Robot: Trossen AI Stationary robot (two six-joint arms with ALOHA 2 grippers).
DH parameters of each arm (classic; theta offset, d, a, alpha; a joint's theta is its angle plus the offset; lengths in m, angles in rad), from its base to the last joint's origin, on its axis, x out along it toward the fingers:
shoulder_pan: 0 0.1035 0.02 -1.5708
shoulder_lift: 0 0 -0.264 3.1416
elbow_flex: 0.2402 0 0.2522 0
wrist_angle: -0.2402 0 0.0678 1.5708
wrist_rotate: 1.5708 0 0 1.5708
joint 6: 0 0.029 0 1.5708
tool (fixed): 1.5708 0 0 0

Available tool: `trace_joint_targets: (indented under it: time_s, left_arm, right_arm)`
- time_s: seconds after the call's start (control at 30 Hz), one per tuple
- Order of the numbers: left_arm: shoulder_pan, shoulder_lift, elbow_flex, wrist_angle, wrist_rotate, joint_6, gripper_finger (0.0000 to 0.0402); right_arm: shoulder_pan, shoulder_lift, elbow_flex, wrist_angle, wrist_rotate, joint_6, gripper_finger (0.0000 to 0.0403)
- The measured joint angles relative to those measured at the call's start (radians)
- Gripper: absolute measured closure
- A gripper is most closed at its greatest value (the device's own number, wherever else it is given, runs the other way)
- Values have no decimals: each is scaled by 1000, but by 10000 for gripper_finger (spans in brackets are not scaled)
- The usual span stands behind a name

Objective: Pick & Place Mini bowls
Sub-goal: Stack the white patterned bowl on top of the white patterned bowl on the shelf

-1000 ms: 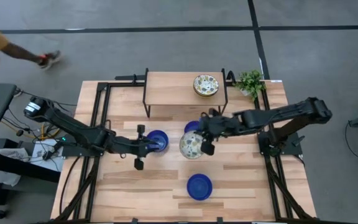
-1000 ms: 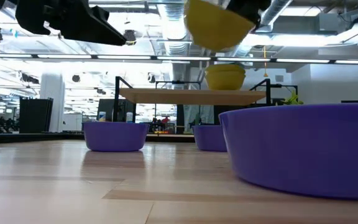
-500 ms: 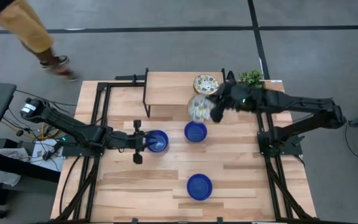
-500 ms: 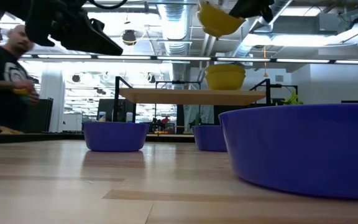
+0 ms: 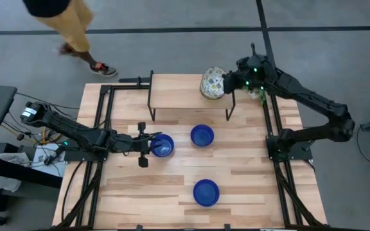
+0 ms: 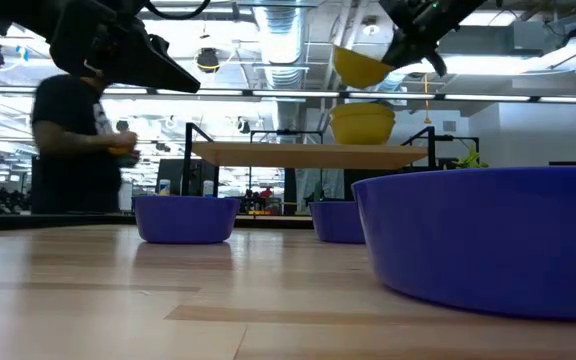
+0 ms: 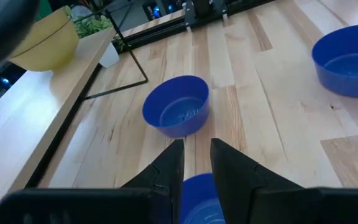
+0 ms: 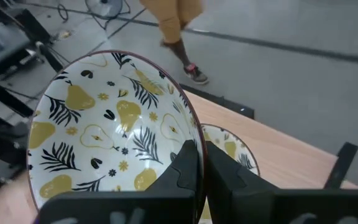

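The right gripper point(image 5: 224, 82) is pinching the rim of a cream-white patterned round bowl point(image 5: 212, 82), holding it tilted in the air over the raised wooden shelf point(image 5: 178, 93), above another patterned bowl point(image 8: 229, 146) sitting there. The left gripper point(image 5: 151, 146) is hovering over a glossy cobalt blue bowl point(image 5: 164, 146) on the wooden surface point(image 5: 249, 179). Two more blue bowls point(image 5: 202, 135) point(image 5: 206, 192) are resting there apart.

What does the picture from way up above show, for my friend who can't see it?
The right end effector holds a patterned bowl above the raised shelf. The left end effector hovers over a blue bowl, and two more blue bowls sit on the table.
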Motion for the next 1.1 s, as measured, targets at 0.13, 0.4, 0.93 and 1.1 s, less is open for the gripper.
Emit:
trace_joint_targets:
  time_s: [0.13,0.4,0.93,1.1]
  left_arm:
    - [0,0,0,0,0,0,323]
    - [0,0,0,5,0,0,323]
    - [0,0,0,14,0,-7,323]
    - [0,0,0,15,0,-7,323]
  right_arm:
    - [-57,21,0,16,-74,13,403]
    - [-129,20,0,14,-134,71,403]
    - [-210,159,0,-20,-220,111,403]
    - [-222,169,0,-89,-238,116,403]
